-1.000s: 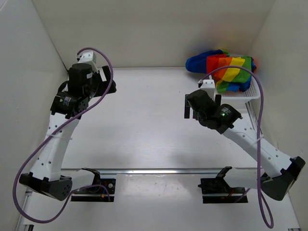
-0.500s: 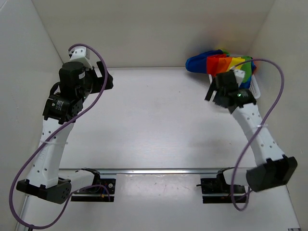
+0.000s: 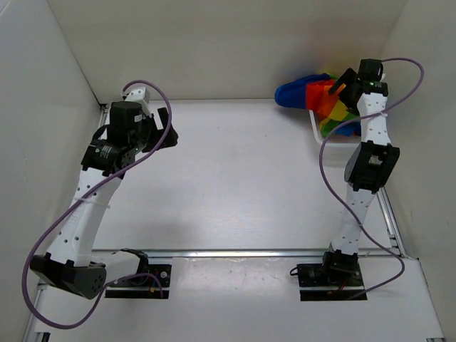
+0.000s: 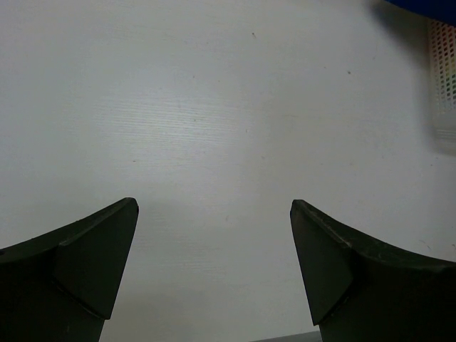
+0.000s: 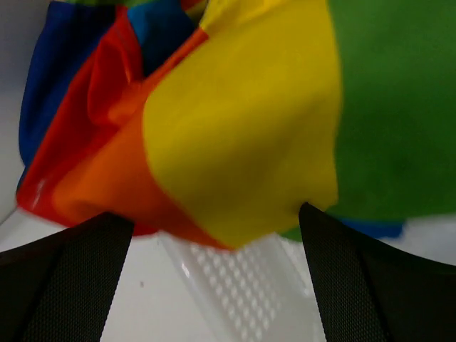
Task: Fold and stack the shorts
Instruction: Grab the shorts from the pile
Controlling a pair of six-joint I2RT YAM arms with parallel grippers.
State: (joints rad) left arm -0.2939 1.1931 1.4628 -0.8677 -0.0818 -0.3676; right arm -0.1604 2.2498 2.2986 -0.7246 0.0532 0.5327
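The rainbow-striped shorts (image 3: 313,92) lie bunched in the white mesh basket (image 3: 315,130) at the back right corner, spilling over its rim. In the right wrist view the shorts (image 5: 235,121) fill the frame, with yellow, orange, red, blue and green folds hanging over the basket (image 5: 242,285). My right gripper (image 3: 340,84) is open and hovers just over the pile, its jaws either side of the yellow fold (image 5: 214,214). My left gripper (image 3: 165,128) is open and empty above the bare table at the left; it shows in the left wrist view (image 4: 214,206).
White walls enclose the table on the left, back and right. The basket edge shows at the far right of the left wrist view (image 4: 443,78). A metal rail (image 3: 235,253) runs along the near edge by the arm bases.
My right arm has swung down and back from mid-table to over the shorts in the basket. My left gripper has shifted a little to the right and nearer.
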